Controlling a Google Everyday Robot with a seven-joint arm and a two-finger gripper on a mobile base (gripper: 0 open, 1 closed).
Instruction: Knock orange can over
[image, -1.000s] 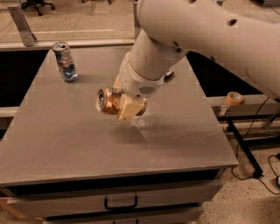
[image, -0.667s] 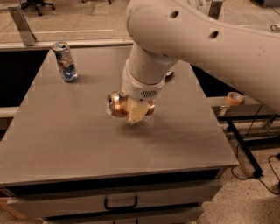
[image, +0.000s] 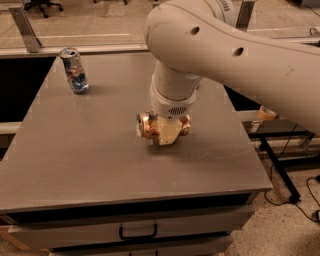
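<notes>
my arm (image: 235, 55) fills the upper right and has swung lower and further toward the middle of the surface (image: 75, 160) than it was a second ago. then it held its load up with a shadow clear beneath; now that gap is all but gone.

my gripper (image: 167, 132) sits low over the centre of the surface, opening around the middle of the orange can (image: 146, 125). the can lies on its side, silver top facing left, at or just above the surface. i judge the tipping as good as done: the can is no longer upright and is being let go.

the blue-and-silver can (image: 75, 71) stands upright at the far left corner, unmoved and well apart.

hidden: my near finger covers the can's midsection, the far finger is behind it, and i cannot tell whether the can actually touches the surface. my arm is cut off at the right edge.
</notes>
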